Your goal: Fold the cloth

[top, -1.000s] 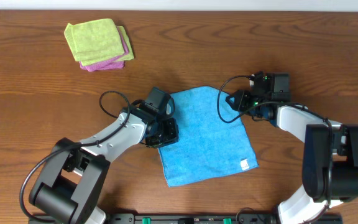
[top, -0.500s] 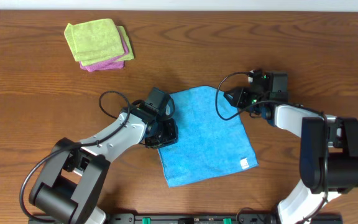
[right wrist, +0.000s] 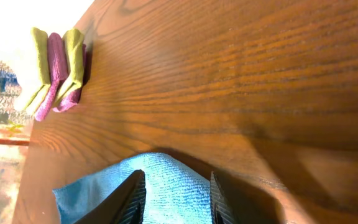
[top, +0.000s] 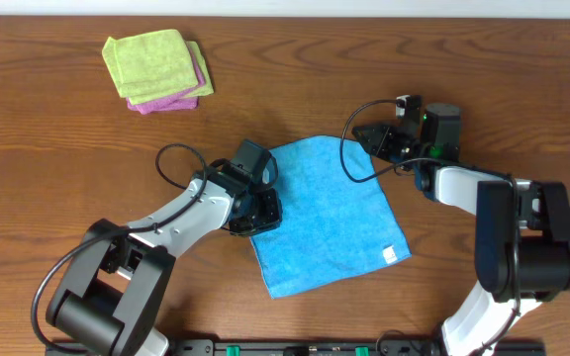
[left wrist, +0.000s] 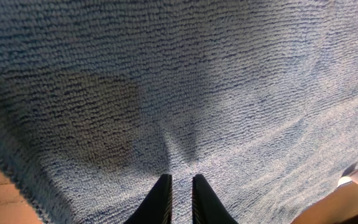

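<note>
One side of the sky-blue cloth [top: 325,218], mid-table near the front edge, is not yet pinched by the left pincer [left wrist: 180,179]; the right pincer [right wrist: 176,175], open astride its far corner, should bite fully before lifting.

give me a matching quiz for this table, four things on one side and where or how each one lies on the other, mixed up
Things:
1. the cloth
2. lime-green cloth
3. pink-purple cloth
4. white tag

Places or states:
A. under another folded cloth, only its edges showing
B. spread out flat, sky blue
C. on top of the folded stack, far left
D. at the blue cloth's near right corner

Pairs: 1-B, 2-C, 3-A, 4-D
</note>
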Motion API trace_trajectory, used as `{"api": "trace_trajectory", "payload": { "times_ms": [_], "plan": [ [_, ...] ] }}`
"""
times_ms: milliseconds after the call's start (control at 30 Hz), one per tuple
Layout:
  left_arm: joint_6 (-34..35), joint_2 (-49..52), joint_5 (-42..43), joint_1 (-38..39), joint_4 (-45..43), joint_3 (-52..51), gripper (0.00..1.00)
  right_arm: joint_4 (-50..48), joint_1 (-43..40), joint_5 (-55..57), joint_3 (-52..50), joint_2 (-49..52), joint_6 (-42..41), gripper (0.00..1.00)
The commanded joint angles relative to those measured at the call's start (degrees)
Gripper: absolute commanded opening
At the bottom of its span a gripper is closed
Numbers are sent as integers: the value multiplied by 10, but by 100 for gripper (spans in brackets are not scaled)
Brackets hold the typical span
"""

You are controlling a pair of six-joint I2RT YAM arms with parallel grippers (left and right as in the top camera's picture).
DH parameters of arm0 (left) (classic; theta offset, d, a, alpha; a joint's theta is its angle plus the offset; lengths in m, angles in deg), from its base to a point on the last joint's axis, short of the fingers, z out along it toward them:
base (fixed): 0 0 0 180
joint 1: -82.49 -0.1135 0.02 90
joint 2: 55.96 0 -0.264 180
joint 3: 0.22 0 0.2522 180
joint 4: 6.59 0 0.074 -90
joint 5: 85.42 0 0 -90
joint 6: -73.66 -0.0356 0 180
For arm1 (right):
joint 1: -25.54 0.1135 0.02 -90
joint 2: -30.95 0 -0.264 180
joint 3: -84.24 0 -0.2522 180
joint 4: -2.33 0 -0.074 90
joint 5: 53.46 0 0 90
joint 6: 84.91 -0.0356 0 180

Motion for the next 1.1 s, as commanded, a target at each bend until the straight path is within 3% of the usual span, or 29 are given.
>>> {"api": "trace_trajectory", "payload": {
  "times_ms": [0, 433, 1067],
  "plan": [
    [-2, 5, -12, -2, 4, 8, 13, 11, 7, -13, 0, 5, -2, 31],
    [-2, 5, -12, -2, 13, 8, 10, 109, -14, 42, 0, 4, 51, 28],
    [-2, 5, -10, -2, 13, 8, 10, 124, -21, 89, 4, 4, 83, 29]
  ]
}}
